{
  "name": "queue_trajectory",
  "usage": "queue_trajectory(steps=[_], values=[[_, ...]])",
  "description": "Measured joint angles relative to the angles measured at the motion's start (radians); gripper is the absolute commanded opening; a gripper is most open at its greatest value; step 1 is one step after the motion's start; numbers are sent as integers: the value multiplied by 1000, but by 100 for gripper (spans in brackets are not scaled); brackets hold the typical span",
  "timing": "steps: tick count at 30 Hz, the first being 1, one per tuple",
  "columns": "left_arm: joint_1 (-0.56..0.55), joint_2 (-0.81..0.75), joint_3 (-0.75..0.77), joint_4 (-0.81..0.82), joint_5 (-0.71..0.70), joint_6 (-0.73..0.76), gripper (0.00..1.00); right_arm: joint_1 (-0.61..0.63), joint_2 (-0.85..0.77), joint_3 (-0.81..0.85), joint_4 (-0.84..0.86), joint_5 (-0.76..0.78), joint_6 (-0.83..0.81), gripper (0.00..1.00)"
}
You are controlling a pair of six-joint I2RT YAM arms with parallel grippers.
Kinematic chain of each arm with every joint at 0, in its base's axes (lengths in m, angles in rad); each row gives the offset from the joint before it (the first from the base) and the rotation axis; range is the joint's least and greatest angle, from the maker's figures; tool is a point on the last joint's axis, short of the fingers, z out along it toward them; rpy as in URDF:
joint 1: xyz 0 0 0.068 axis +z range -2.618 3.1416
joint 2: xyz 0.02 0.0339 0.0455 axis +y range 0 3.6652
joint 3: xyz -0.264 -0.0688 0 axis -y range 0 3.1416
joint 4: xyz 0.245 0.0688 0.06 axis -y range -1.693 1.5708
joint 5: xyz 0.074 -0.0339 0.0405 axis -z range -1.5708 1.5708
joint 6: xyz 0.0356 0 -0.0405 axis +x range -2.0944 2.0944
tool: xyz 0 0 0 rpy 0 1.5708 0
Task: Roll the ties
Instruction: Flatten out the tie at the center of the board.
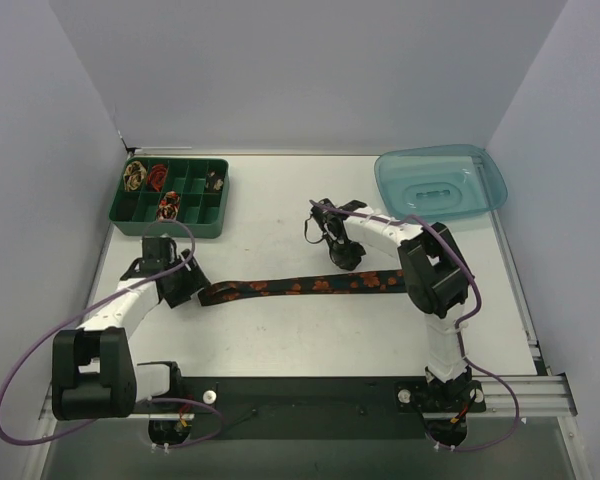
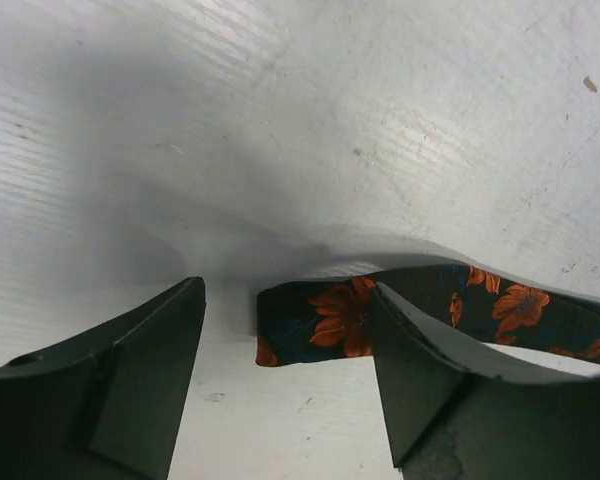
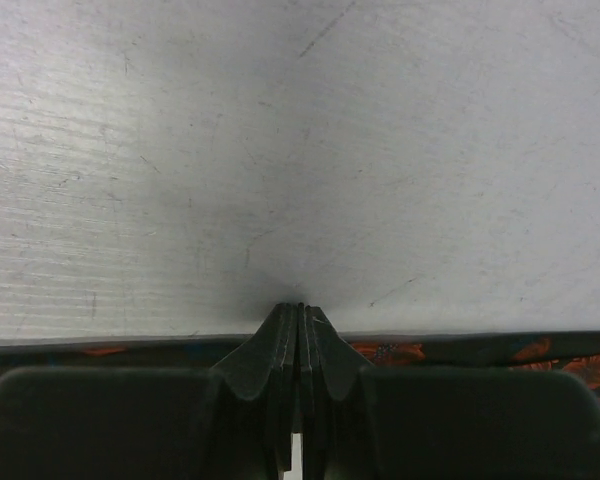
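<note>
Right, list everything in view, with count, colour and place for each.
flat tie: 1, dark with orange flowers, stretched across the table's middle
rolled ties: four seem to show, red, cream and brown, in the tray's compartments
tray: 1, green, far left
bin: 1, clear blue, far right corner
table: 1, white
left gripper: 1, black, open, astride the flat tie's left end
right gripper: 1, black, shut, tips just beyond the flat tie's far edge
cables: purple, along both arms
</note>
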Motion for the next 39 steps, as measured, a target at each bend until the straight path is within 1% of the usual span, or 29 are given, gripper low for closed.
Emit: queue_trajectory(steps=[3, 7, 10, 12, 14, 16, 17, 19, 20, 24, 30, 39], values=[[2, -18, 26, -15, -52, -5, 79, 1, 0, 0, -7, 5, -1, 2], [2, -76, 42, -43, -87, -2, 78, 13, 0, 3, -14, -5, -2, 1], [-4, -132, 41, -42, -80, 0, 73, 39, -2, 10, -15, -31, -3, 1], [-32, -170, 35, -22, -72, -6, 70, 66, -6, 17, -14, -52, -4, 1], [-84, -193, 19, 8, -69, -13, 63, 95, -11, 26, -9, -76, -3, 1], [-133, -185, 3, 33, -69, -30, 46, 119, -18, 35, -5, -101, 0, 1], [-150, -170, -5, 43, -68, -41, 31, 126, -21, 40, -4, -111, 2, 1], [-168, -134, -21, 64, -66, -61, 21, 148, -24, 52, 2, -135, 6, 1], [-173, -111, -33, 77, -64, -66, 13, 156, -26, 56, 3, -146, 8, 1], [-177, -75, -72, 102, -67, -86, 1, 183, -27, 63, 11, -169, 15, 1], [-179, -54, -87, 126, -88, -95, 0, 210, -27, 69, 13, -200, 21, 1], [-179, -16, -87, 174, -106, -107, 0, 212, -27, 55, 26, -217, 26, 0]])
